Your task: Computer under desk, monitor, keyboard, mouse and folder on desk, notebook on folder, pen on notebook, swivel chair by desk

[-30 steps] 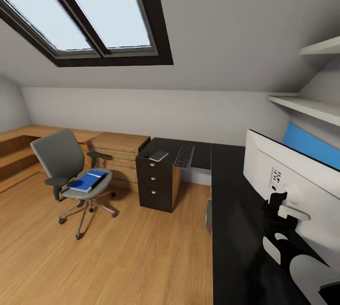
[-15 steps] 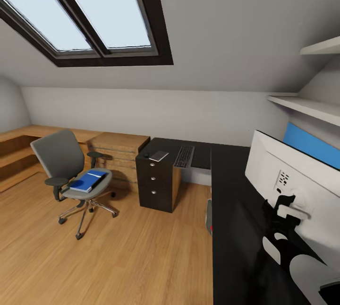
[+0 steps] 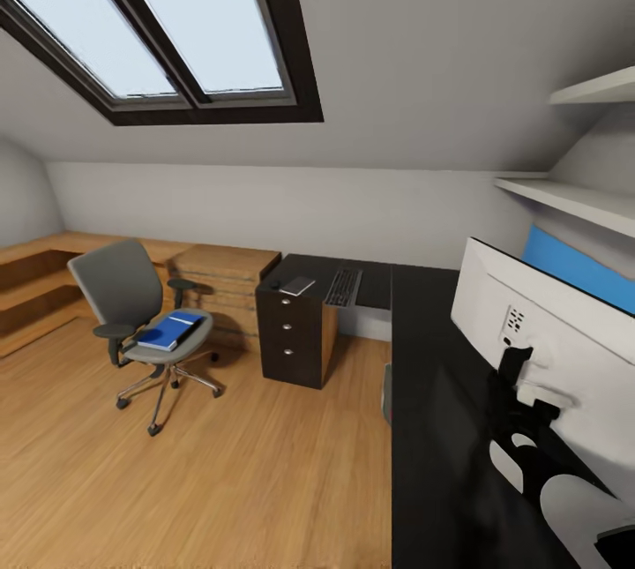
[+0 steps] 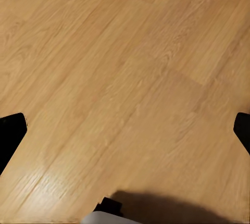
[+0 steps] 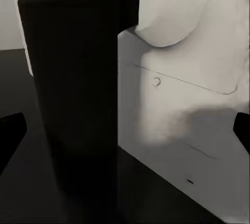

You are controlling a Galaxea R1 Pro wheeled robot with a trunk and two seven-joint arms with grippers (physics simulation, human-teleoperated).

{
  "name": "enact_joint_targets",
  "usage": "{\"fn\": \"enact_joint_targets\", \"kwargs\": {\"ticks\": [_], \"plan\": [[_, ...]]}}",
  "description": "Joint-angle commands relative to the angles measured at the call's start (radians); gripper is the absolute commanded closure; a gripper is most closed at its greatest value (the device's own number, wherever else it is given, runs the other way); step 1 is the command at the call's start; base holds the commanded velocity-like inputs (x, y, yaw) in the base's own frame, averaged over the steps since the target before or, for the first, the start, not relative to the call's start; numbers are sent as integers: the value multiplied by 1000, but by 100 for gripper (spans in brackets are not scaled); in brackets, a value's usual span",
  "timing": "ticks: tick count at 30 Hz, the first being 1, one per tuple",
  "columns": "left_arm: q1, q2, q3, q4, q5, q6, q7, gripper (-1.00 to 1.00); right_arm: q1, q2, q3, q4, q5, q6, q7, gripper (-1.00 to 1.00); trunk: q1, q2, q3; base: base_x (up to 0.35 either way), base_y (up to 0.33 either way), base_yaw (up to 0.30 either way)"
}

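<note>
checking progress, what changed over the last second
The view shifted, so the camera moved. The wide white-backed monitor swung slightly on the glossy black desk beside the right gripper. The blue folder stays on the grey swivel chair, the slim keyboard unmoved.

The floor (image 3: 220, 481) is light wood with a plank pattern and fine grain. The walls (image 3: 291, 207) are pale grey, and the window frame (image 3: 190, 79) is black around light blue glass. The chair (image 3: 132, 304) is grey with black armrests and a shiny metal base; the folder (image 3: 168, 331) on it is bright blue with white edges. The tabletop (image 3: 432, 393) is glossy black, its back panel (image 3: 573, 265) is blue, and the drawer unit (image 3: 291, 340) is black. The monitor (image 3: 564, 331) has a white back. The keyboard (image 3: 343, 287) has black keys. The shelves (image 3: 564, 194) are white.
</note>
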Motion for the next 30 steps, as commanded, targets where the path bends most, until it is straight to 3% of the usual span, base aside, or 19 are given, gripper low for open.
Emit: {"fn": "enact_joint_targets", "kwargs": {"ticks": [1,15,17,24,26,27,30], "plan": [[0,1,-8,-2,7,-3,9,-100,-1,-1,9,-1,-5,-1,-5,-100,0,-1,-1,-327,0,0],[0,2,-7,-2,7,-2,8,-100,-1,10,12,-5,-8,-1,-6,-100,0,-1,-1,-335,3,0],[0,2,-8,-2,7,-1,7,-100,-1,36,13,-6,-7,-1,-8,-100,0,-1,-1,-337,12,0],[0,2,-8,-2,8,-1,7,-100,-1,78,12,-6,-6,-2,-12,-100,0,-1,-1,-318,91,0],[0,2,-8,-2,8,-1,7,-100,-1,90,12,-6,-5,-2,-13,-100,0,-1,-1,-185,215,0],[0,2,-8,-2,8,-1,7,-100,-1,110,12,-5,-5,-1,-14,-100,0,-1,-1,-37,294,50],[0,2,-7,-2,9,-1,6,-100,-1,122,11,-4,-5,-1,-14,-100,0,-1,1,54,309,122]]}}
